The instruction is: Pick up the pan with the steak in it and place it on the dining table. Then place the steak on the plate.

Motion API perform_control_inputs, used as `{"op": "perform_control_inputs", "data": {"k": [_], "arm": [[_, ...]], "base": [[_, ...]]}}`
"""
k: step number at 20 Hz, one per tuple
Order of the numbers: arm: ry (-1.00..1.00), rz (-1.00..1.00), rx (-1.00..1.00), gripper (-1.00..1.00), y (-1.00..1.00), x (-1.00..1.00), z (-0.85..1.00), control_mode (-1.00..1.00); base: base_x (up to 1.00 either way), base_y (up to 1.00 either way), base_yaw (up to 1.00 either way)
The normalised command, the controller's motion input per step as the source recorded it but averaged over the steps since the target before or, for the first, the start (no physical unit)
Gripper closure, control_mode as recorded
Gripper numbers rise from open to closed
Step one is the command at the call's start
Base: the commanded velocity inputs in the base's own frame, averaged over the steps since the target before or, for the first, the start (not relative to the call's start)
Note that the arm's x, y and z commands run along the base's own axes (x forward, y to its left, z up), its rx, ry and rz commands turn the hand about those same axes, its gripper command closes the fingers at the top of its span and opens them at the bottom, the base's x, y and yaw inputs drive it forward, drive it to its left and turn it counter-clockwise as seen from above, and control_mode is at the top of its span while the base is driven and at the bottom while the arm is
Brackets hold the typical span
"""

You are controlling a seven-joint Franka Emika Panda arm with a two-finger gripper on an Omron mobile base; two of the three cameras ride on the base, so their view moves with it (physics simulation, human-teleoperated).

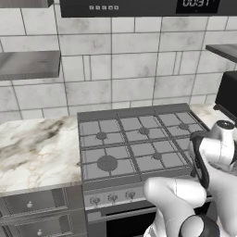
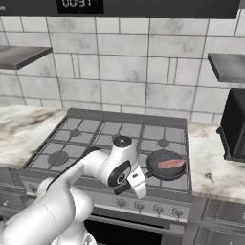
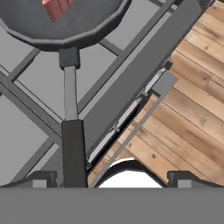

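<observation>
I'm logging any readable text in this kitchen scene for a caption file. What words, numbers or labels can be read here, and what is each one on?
"00:31", roughly: pale digits on the dark microwave display above the stove, cut by the frame edge, so the reading is unsure.
Row of small pale marks on the microwave panel: too small to read.
Stove knobs: no legible markings.
The pan and steak carry no text.

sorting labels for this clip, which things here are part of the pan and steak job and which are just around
Part of the job:
- pan, on the stove's front right burner
- steak, lying in the pan
- tool, open, near the pan's handle

Just around:
- stove
- marble counter
- wall shelf
- black appliance on the right counter
- wooden floor
</observation>
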Motion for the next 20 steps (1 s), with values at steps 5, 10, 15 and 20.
{"op": "perform_control_inputs", "data": {"k": [5,10,15,20], "arm": [[0.00,-0.04,0.03,-1.00,0.01,0.35,-0.30,-1.00],[0.00,-0.03,0.01,-1.00,0.03,0.32,-0.26,-1.00],[0.00,-0.02,0.00,-1.00,0.01,0.24,-0.24,-1.00],[0.00,-0.02,0.00,-1.00,0.00,0.15,-0.33,-1.00]], "base": [[0.00,0.00,0.00],[0.00,0.00,0.00],[0.00,0.00,0.00],[0.00,0.00,0.00]]}}
